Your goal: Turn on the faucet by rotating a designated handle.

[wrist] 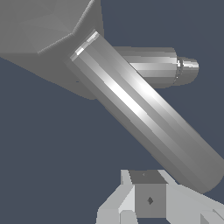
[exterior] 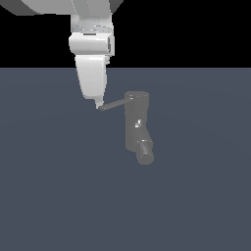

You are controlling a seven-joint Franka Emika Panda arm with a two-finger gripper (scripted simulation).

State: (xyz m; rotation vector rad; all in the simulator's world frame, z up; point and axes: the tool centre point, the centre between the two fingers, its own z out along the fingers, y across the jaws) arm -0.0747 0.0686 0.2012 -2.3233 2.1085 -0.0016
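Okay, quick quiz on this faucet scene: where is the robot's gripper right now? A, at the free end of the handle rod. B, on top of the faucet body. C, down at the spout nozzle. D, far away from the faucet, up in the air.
A: in the exterior view the gripper sits at the outer tip of the handle, which sticks out sideways from the top of the faucet, well above the nozzle.

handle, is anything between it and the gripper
Nothing visible. In the exterior view the gripper is right at the free tip of the handle, with no gap to be seen. The wrist view shows the handle running close past the fingertips, with the rest of the faucet and bare floor around.
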